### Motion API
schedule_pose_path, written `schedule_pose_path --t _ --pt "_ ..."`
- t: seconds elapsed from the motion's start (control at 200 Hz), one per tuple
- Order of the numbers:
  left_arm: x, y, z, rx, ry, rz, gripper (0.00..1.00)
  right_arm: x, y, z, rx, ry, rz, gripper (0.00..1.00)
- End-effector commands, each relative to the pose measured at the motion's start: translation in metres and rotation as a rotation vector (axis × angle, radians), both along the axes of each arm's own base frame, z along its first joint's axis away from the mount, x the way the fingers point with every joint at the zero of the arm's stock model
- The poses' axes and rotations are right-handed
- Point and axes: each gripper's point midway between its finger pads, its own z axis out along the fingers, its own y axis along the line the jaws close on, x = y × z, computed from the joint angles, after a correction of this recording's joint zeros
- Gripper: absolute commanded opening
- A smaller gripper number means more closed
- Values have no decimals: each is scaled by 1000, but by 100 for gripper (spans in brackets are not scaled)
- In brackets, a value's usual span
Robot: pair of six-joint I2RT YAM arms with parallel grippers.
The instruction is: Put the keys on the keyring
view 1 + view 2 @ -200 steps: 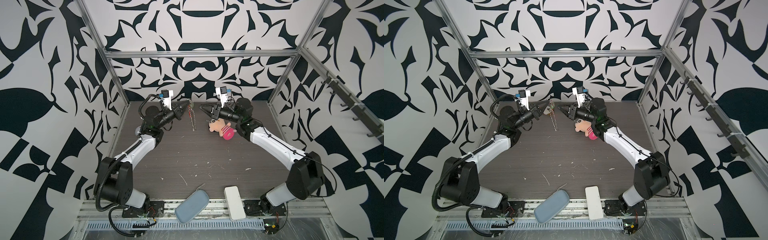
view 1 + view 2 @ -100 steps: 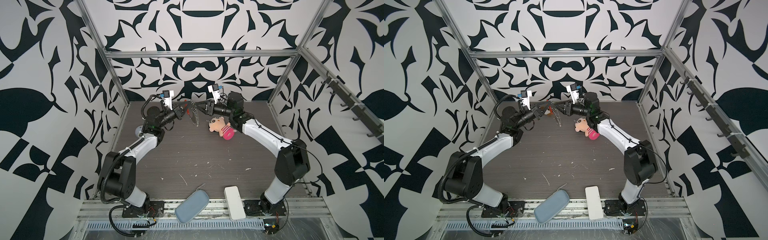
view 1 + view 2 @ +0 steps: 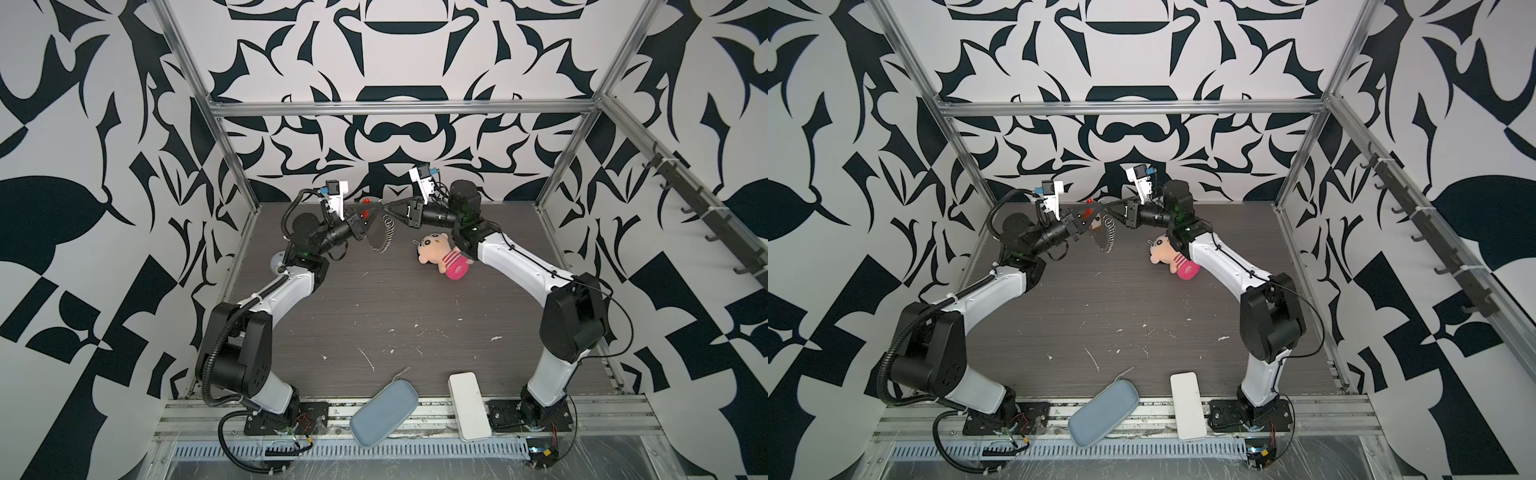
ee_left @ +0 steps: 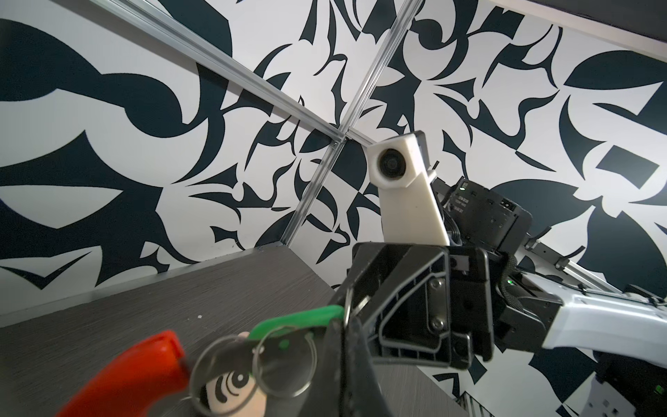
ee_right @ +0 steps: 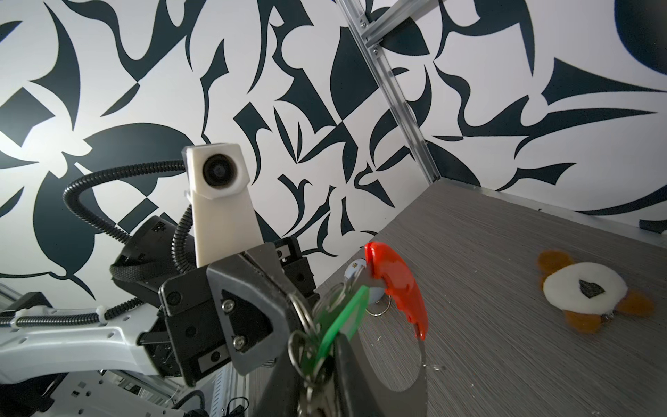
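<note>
This is a robotics lab test cell: walls printed with a bold black-and-white abstract pattern (image 3: 395, 54) rise behind and beside the left gripper (image 3: 371, 216) and the right gripper (image 3: 391, 206), set in a silver aluminium-profile frame (image 3: 399, 109). Beneath the grippers lies a dark grey wood-grain tabletop (image 3: 395, 299), and well away from them the white-and-black left arm (image 3: 282, 291) and right arm (image 3: 519, 266) are bolted to a silver metal base rail (image 3: 332, 413) among loose black cables (image 3: 249, 451).

table (image 3: 374, 307) middle: open | keyring (image 3: 387, 232): hangs rear-centre | plush doll (image 3: 441, 257): right of it | pouch (image 3: 384, 413), white box (image 3: 468, 405): front edge
</note>
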Motion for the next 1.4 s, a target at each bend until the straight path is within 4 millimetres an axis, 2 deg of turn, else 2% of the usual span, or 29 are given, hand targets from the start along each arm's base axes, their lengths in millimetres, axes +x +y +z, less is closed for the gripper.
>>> schedule_pose_path --t 0.0,0.2,0.365,0.65,0.91,1.155,1.3,1.395 --pt "-12 3 33 -8 -113 -4 0 -19 -2 39 56 -99 40 24" --pt "-9 7 43 -35 -132 21 0 -31 -2 43 114 -68 66 26" --pt "-6 8 41 -69 -126 28 0 -37 1 49 198 -17 126 30" --pt "-11 8 38 -45 -132 23 0 -22 -33 59 100 -71 -43 32" --pt "-10 5 36 -43 -116 4 0 -4 -48 66 84 -78 -159 31" --pt "-10 5 39 -54 -117 2 0 5 -31 62 110 -27 -134 20" --pt "-8 4 41 -58 -117 -1 0 -4 -9 54 102 -12 -76 15" --pt "-7 4 42 -60 -118 0 0 -8 -2 46 94 0 -59 13"
